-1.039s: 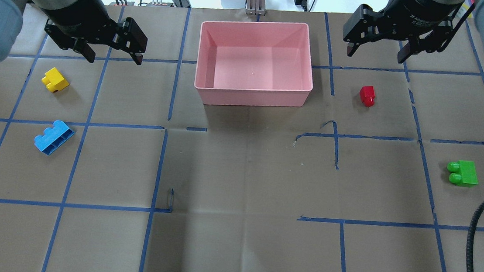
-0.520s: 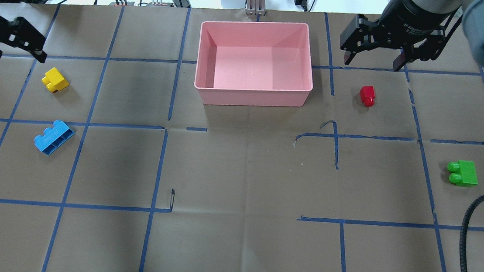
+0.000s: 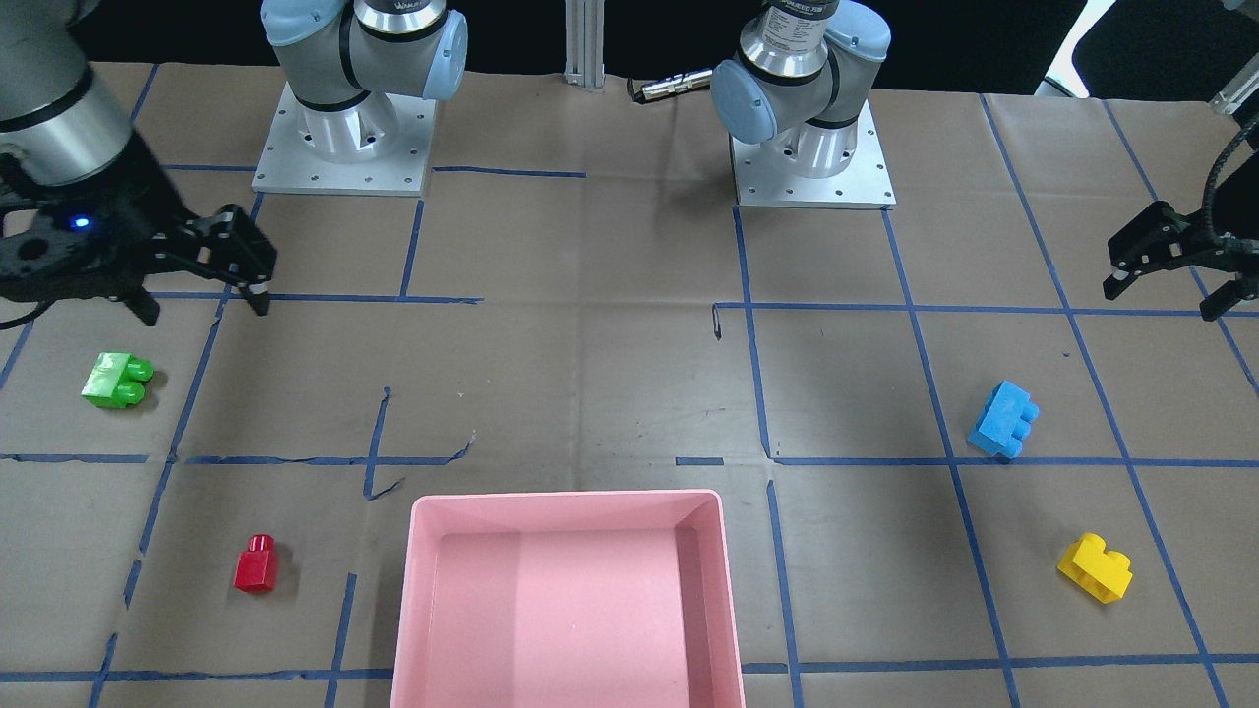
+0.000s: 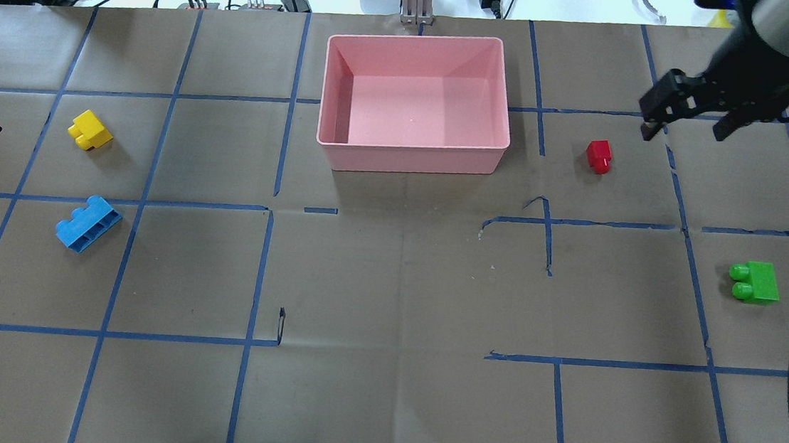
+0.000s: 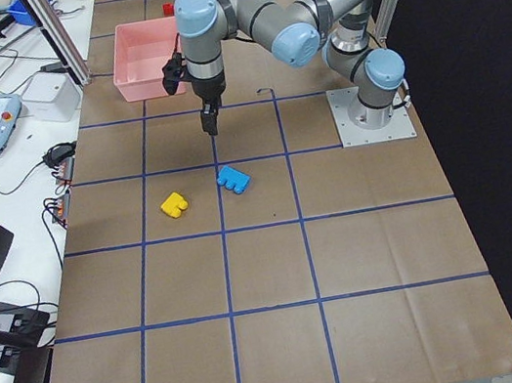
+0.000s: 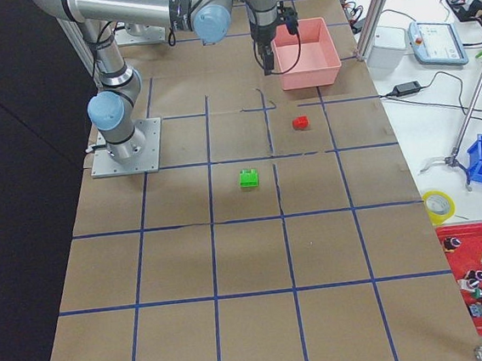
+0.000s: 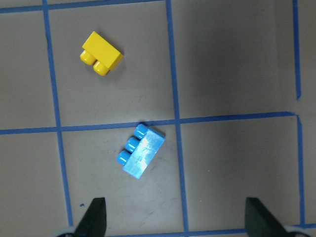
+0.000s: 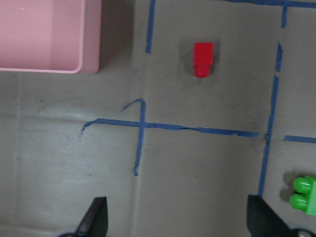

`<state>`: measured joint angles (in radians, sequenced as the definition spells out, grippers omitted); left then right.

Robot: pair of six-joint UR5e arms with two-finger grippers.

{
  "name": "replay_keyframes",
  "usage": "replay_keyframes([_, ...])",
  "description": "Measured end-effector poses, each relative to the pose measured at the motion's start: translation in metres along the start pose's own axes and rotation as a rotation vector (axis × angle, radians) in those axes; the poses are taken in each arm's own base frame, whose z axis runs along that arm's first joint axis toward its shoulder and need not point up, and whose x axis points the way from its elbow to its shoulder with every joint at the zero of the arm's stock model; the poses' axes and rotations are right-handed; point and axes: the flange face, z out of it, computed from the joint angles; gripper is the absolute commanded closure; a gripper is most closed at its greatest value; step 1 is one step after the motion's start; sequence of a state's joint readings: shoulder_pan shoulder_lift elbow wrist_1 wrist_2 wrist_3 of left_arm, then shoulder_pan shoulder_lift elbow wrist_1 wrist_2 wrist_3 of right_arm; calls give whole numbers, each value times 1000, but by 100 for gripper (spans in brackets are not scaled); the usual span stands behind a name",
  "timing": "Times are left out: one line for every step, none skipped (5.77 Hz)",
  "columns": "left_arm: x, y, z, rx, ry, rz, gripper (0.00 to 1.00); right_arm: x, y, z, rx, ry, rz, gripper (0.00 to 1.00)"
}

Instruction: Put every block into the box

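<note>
- taking the overhead view as a clock face with 12 on the far side from the robot: the pink box sits at the 12 o'clock end of the bench, about mid-width, and there's nothing in it
- all four blocks are out on the brown paper, each lying on its side, none touching the box or each other
- yellow block is well off at the box's 9 o'clock
- blue block is near the yellow one, at its 6 o'clock, just across a blue tape line
- red block is the closest to the box, at its 3 o'clock, stud pointing roughly to 6
- green block is further out, about 4 o'clock from the box, its two studs pointing to 9
- left gripper hangs above the bench out at the yellow block's 9 o'clock, only one finger poking into the overhead view; it's spread wide with nothing in it, and its wrist camera looks down on the yellow and blue blocks
- right gripper is also wide open and empty, up in the air, showing at around 2 o'clock of the red block; its wrist camera catches the red block, the green one and a corner of the box
</note>
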<state>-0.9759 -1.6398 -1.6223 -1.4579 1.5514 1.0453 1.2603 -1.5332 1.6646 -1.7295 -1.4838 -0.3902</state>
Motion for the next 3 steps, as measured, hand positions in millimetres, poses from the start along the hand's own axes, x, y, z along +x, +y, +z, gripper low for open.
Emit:
replay_keyframes([-2, 1, 20, -4, 15, 172, 0, 55, 11, 19, 2, 5, -3, 0])
replay_keyframes([-3, 1, 41, 0, 17, 289, 0, 91, 20, 47, 0, 8, -4, 0])
replay_keyframes([-6, 0, 70, 2, 18, 335, 0, 118, 30, 88, 8, 13, 21, 0])
